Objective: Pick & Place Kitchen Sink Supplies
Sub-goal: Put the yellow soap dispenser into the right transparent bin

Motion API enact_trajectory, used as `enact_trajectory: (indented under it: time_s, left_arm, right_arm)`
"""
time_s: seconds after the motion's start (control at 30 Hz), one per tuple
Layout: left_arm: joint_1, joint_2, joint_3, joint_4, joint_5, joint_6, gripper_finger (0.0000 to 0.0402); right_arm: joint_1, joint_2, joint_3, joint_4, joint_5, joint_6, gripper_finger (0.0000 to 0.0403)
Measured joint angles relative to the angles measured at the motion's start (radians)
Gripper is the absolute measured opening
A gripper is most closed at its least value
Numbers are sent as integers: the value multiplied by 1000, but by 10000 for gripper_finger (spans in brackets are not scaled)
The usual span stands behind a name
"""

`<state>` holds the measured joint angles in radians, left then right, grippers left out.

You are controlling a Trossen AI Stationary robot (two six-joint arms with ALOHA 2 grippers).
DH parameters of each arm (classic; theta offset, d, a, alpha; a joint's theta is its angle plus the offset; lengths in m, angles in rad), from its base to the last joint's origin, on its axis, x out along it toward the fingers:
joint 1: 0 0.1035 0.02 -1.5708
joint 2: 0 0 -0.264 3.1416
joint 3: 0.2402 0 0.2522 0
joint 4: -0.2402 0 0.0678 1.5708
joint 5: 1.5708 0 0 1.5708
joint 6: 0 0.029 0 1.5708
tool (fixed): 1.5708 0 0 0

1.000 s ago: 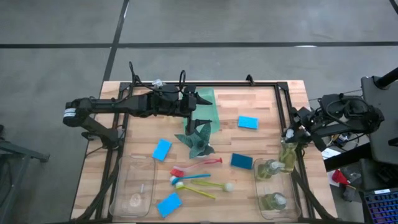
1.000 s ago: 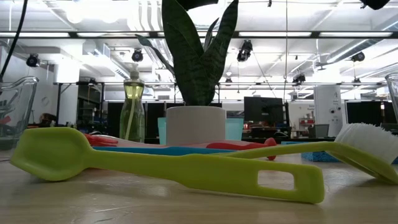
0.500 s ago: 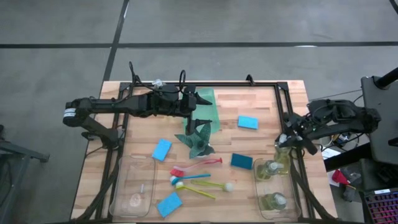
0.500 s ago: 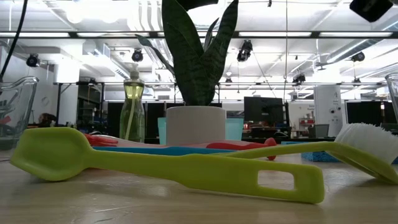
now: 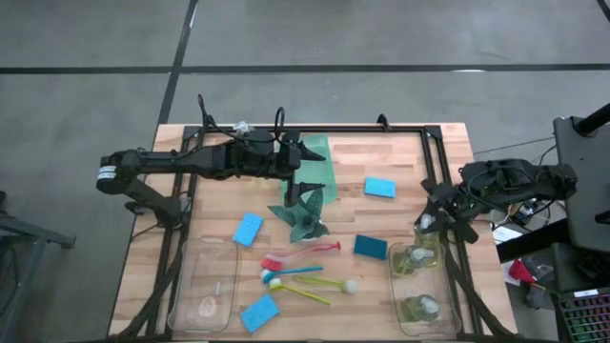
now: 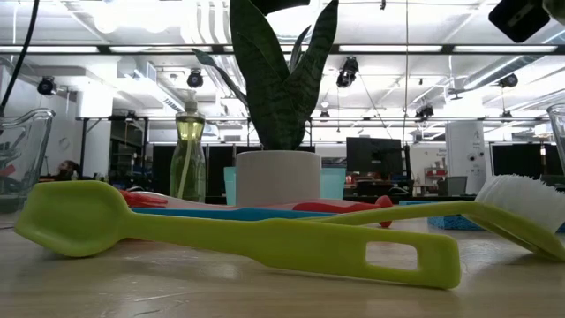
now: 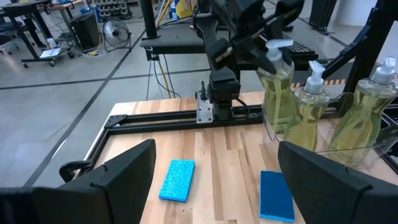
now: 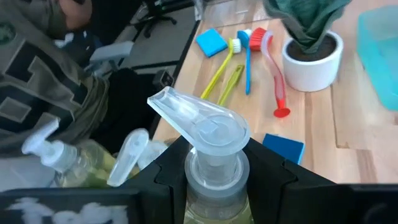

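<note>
Moved inward, right end effector (image 8: 214, 171) grips soap bottle (image 8: 208, 140).

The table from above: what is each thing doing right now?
Right pincer: shut on clear soap bottle, above clear plastic bin.
Left pincer: open, empty.
Two more soap bottles: upright in bin.
Red long-handled brush: lying flat.
Potted plant: upright.

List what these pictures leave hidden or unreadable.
- Held soap bottle: body below the neck hidden by the right pincer, right wrist view.
- Fourth bottle: base hidden behind brushes, low view.
- Left bin: contents too faint, high view.
</note>
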<state>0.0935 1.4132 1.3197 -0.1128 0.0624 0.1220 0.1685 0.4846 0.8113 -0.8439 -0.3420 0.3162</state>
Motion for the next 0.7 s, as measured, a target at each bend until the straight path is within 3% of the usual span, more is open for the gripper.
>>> enact_trajectory:
  time_s: [0.13,0.37,0.7]
  left_arm:
    - [0,0,0,0,0,0,330]
    - [0,0,0,1,0,-1,330]
    - [0,0,0,2,0,-2,330]
  right_arm:
    - [35,0,-21,11,4,-28,116]
    - [97,-15,-24,46,104,-89,113]
    - [151,-144,-115,93,201,-80,112]
